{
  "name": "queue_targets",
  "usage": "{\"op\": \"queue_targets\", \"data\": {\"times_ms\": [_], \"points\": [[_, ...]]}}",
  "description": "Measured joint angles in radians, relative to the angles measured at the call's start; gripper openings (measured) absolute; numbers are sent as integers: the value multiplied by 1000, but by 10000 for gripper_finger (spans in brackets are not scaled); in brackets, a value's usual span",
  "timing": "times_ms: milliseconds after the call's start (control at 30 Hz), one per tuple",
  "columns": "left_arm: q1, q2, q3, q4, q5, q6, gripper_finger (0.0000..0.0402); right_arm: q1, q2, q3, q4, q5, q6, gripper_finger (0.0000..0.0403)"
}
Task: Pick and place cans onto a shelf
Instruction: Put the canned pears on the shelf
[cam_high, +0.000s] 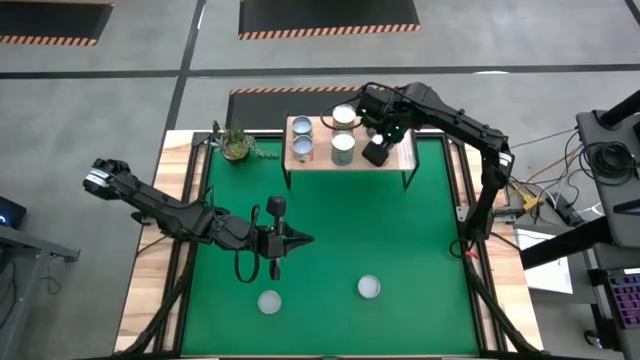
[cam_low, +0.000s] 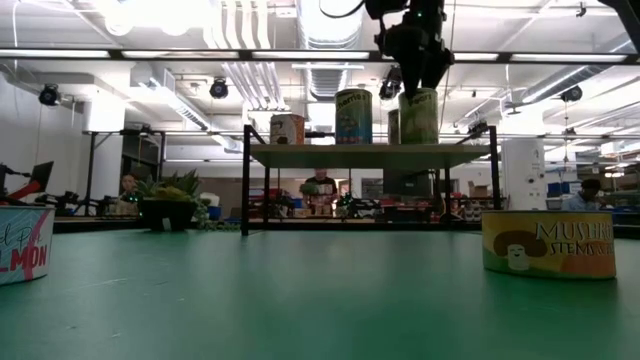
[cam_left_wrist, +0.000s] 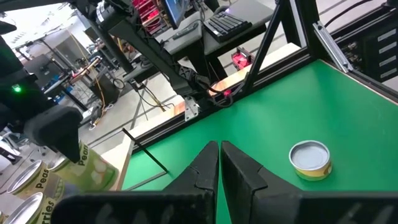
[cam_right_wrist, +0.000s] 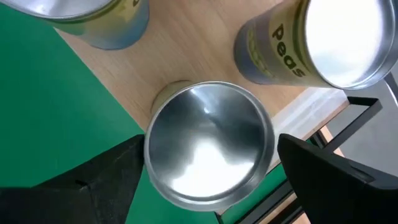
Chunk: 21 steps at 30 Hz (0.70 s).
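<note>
High view: the small raised shelf (cam_high: 395, 158) with its light wood plank top and thin black legs is standing at the far edge of the green tabletop (cam_high: 400, 235), and six cylindrical tins with shiny silver tops are sitting on it, two at its left end (cam_high: 301, 139), two nearer its middle (cam_high: 343, 133) and two mostly hidden under the right end effector. The right end effector (cam_high: 382, 137) is hovering over the shelf, just beside the nearer middle tin (cam_high: 343, 149). In the right wrist view its two dark fingers (cam_right_wrist: 336, 177) are standing wide apart on either side of one silver-topped tin (cam_right_wrist: 209, 144) that is resting on the plank, gripping nothing, with a tin lettered "Peas" (cam_right_wrist: 311, 43) close beside it. In the low view the right end effector (cam_low: 418, 70) is hanging directly above a green-labelled tin (cam_low: 418, 116) on the shelf (cam_low: 370, 155). The left end effector (cam_high: 277, 243) is waiting well above the middle of the tabletop, its fingers (cam_left_wrist: 202, 171) pressed together and empty in the left wrist view. Two more short silver-topped tins are lying apart on the near part of the tabletop, one to the left (cam_high: 269, 301) and one to the right (cam_high: 369, 288). A small potted green plant (cam_high: 237, 145) is sitting at the far left corner, beside the shelf.
</note>
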Motion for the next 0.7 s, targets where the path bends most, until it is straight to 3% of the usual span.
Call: {"op": "queue_targets", "data": {"times_ms": [267, 500, 700], "points": [[0, 0, 0, 0, 0, 0, 0, 0, -4, 8, -1, 0, -4, 351], [0, 0, 0, -2, 0, 0, 0, 0, -14, 114, 0, 0, -22, 340], [0, 0, 0, -3, 0, 0, 0, 3, -58, 139, 2, -8, -59, 300]]}}
